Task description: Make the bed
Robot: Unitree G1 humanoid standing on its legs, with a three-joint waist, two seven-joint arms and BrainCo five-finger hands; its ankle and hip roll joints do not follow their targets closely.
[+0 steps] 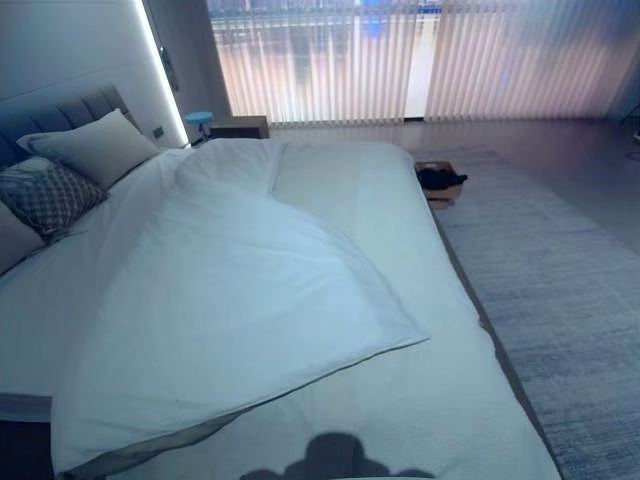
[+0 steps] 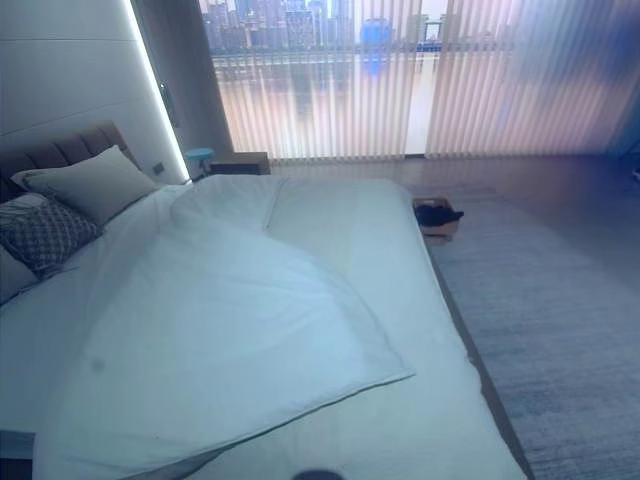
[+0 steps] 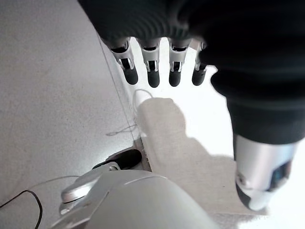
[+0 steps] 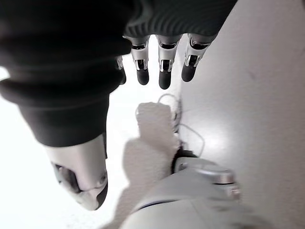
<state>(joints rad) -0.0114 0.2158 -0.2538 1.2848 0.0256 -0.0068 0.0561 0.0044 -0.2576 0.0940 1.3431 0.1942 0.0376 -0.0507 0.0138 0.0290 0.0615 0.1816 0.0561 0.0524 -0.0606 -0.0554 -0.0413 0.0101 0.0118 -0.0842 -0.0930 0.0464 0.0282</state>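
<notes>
The bed runs away from the robot toward the curtained window, and it is barely begun. The white duvet lies bunched and skewed over the half toward nine o'clock, its near edge cutting a diagonal from about seven o'clock up to the middle of the mattress, with a darker underside showing along that hem. The whole strip at three o'clock and the near end at six o'clock are bare sheet. Up at ten o'clock the pillows lean against the headboard, a patterned cushion in front of them, looking tidy enough.

Neither hand holds anything. The left hand hangs down with its fingers straight and slightly apart, and the right hand hangs likewise, fingers relaxed and apart, both over the bed's edge and the floor.

As I judge it, what remains is nearly everything: taking hold of the duvet's near corner, drawing it across toward three o'clock, squaring it, and smoothing the folds.
</notes>
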